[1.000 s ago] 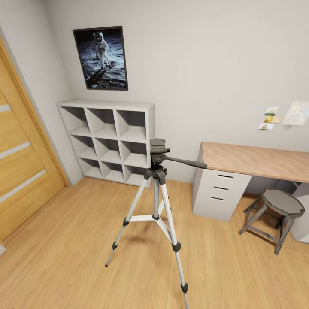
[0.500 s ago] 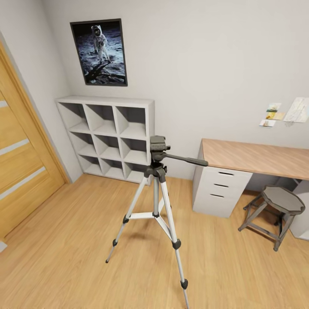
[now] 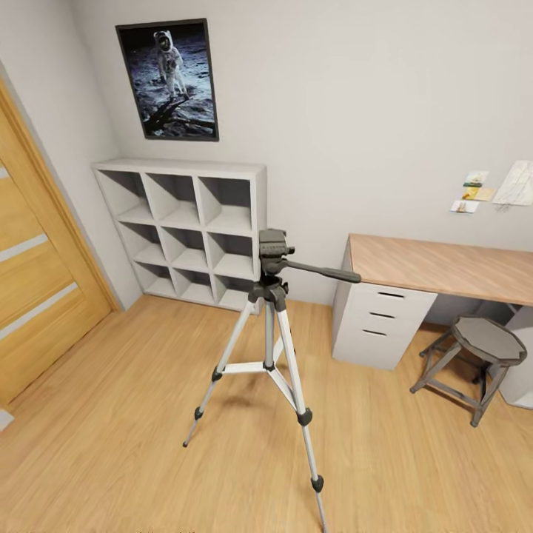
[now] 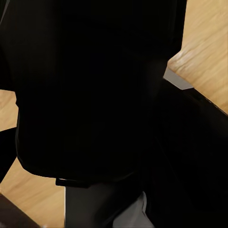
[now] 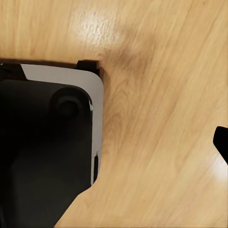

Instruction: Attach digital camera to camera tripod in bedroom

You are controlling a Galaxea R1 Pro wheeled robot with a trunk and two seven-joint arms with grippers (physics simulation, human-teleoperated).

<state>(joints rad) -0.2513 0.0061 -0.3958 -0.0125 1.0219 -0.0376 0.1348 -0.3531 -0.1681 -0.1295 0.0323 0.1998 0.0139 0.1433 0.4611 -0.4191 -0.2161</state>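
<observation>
- The step in hand looks like the approach: the robot faces the camera tripod (image 3: 268, 348), which stands upright on the wood floor (image 3: 133, 444) of the bedroom, its three silver legs spread and its feet planted well out from the walls.
- The tripod's dark grey head (image 3: 272, 248) is bare, with the pan handle (image 3: 322, 272) pointing toward the bench (image 3: 444, 266) along the back wall.
- Behind the tripod stand the grey cube shelves (image 3: 185, 229), under the astronaut poster (image 3: 169, 80); the oak door (image 3: 37, 289) is at the left and a stool (image 3: 477, 355) sits by the bench.
- I cannot pick out the digital camera; the left wrist view is mostly black shapes over floor, too dark to read.
- I cannot tell how far either claw is parted, nor what it holds or touches.
- Next, in my judgement, the robot must close in until the head is within reach, then bring the camera squarely down onto it.
</observation>
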